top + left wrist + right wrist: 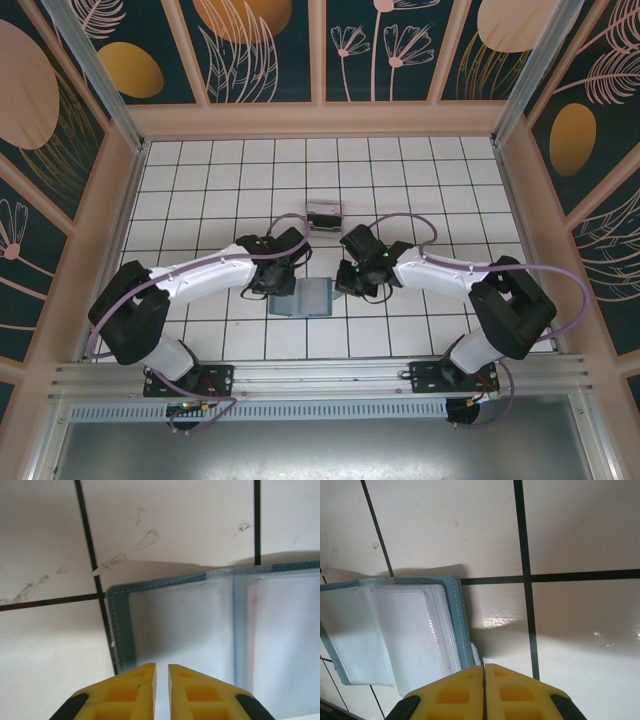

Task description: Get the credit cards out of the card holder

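Lying open, card holder beneath slightly open left claw; right claw closed beside it.

There's the right gripper low in frame, yellow fingers pressed together with only a hairline seam between them, tips down over the white tiled floor. Up and to the left of the jaws lies the card holder, spread open, a teal stitched border around clear plastic sleeves, its near right corner just beside the fingertips. Ahead of the jaws two dark grout lines cross, and glare glints off the tile to their right.
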You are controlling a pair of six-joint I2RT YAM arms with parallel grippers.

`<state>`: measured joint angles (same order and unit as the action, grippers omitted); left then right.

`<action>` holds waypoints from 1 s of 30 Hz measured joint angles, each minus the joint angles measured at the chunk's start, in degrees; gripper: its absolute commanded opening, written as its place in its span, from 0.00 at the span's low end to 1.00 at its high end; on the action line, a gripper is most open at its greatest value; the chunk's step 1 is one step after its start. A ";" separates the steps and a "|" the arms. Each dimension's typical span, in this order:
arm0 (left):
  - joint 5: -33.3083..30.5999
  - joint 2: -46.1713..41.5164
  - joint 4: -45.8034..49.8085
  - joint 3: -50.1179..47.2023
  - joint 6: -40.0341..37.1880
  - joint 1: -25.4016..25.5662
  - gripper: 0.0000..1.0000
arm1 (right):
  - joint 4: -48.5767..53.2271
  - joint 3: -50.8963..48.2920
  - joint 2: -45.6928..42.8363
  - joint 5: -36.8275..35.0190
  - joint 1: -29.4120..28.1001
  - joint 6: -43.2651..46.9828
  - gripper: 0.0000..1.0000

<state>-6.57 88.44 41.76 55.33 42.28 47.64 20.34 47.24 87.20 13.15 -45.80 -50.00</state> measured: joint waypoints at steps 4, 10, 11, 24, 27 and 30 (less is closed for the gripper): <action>0.20 -2.12 0.04 -1.36 0.46 0.00 0.16 | 1.77 1.44 0.72 -1.09 0.00 0.74 0.18; 5.51 -3.87 -4.11 -1.36 1.31 0.00 0.18 | 4.35 3.08 0.74 -3.56 0.00 1.66 0.30; 6.95 -3.87 -5.27 -1.36 1.51 0.00 0.18 | 4.59 3.08 0.74 -3.80 0.00 1.57 0.32; 21.29 1.44 -19.06 -2.03 5.46 0.33 0.36 | 6.08 1.81 -2.73 -6.01 0.04 0.76 0.38; 21.77 3.61 -19.30 -2.01 5.64 1.01 0.38 | 6.12 0.96 -3.52 -6.16 0.24 0.33 0.39; 22.16 5.62 -19.32 -1.70 5.90 1.75 0.39 | 6.10 0.13 -4.39 -6.25 0.72 0.11 0.39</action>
<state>15.59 94.06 22.44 53.63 48.18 49.39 26.44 47.37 82.81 6.90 -45.08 -49.89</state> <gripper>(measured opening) 0.386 0.386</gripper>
